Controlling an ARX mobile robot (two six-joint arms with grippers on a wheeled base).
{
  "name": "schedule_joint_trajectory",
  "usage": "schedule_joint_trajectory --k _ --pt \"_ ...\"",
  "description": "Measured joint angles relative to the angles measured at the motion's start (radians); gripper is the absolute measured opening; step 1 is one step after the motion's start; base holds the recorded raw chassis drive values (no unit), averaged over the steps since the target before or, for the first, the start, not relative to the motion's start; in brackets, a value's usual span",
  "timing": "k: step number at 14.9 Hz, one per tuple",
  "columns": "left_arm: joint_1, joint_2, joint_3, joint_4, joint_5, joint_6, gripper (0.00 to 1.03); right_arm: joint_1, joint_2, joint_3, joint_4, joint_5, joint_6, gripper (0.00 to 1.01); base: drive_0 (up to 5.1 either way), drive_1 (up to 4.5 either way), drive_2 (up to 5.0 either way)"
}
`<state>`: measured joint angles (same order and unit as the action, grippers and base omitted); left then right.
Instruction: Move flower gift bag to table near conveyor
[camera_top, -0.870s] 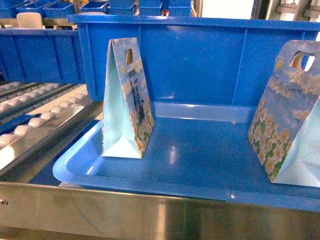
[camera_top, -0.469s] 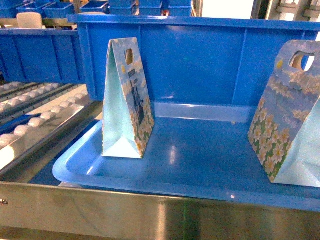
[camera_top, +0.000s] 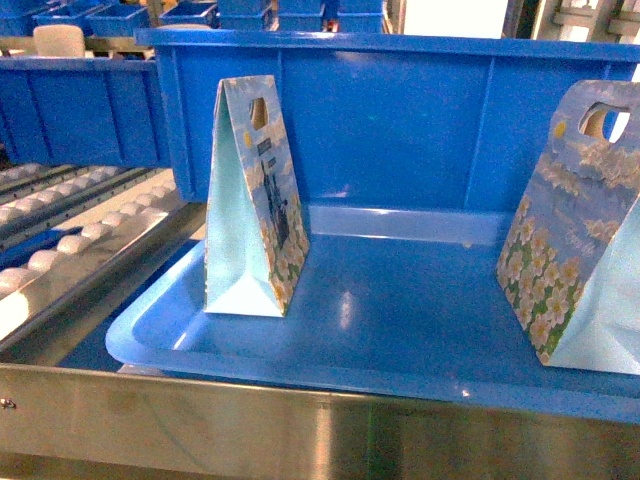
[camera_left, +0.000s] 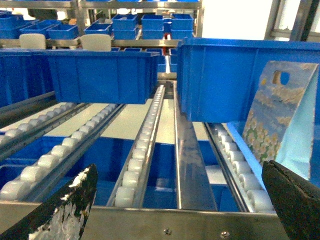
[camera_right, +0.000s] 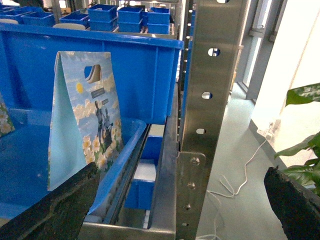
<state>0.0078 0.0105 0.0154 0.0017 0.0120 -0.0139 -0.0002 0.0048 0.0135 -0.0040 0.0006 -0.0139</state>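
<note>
Two flower gift bags stand upright on a blue tray in the head view, one at the left and one at the right edge. Neither gripper shows in that view. My left gripper is open and holds nothing. It faces the conveyor, with a flower gift bag ahead to its right. My right gripper is open too, also holding nothing. A flower gift bag stands ahead to its left, and a steel post is straight in front. The table is out of view.
A big blue bin stands right behind the tray. Conveyor roller lanes run to the left, with more blue bins on them. A steel front rail crosses below the tray. A potted plant and floor cable lie right of the rack.
</note>
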Motion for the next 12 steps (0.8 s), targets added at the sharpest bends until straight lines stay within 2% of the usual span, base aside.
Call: schedule_joint_trajectory --k 1,2,4,7,8,10,12 --pt "-0.012 0.047 0.0 0.087 0.0 -0.001 0.98 0.032 0.065 0.0 0.103 0.017 0.0 0.98 0.0 0.0 0.0" --pt "-0.027 0.063 0.001 0.103 -0.008 0.0 0.98 0.039 0.086 0.0 0.124 0.017 -0.001 0.98 0.0 0.0 0.0" --pt "-0.067 0.121 0.002 0.161 -0.03 -0.001 0.98 0.04 0.154 0.002 0.19 0.007 -0.001 0.98 0.0 0.0 0.0" --pt "-0.099 0.185 0.01 0.216 -0.052 -0.004 0.98 0.04 0.224 0.005 0.251 0.002 -0.001 0.98 0.0 0.0 0.0" --pt "-0.132 0.268 0.033 0.292 -0.089 -0.006 0.98 0.048 0.3 0.025 0.309 -0.005 -0.002 0.98 0.0 0.0 0.0" --pt "-0.19 0.436 0.108 0.438 -0.116 -0.012 0.98 0.107 0.417 0.092 0.397 0.005 -0.004 0.98 0.0 0.0 0.0" --pt "-0.207 0.583 0.143 0.555 -0.124 -0.013 0.98 0.187 0.546 0.139 0.483 0.048 -0.007 0.98 0.0 0.0 0.0"
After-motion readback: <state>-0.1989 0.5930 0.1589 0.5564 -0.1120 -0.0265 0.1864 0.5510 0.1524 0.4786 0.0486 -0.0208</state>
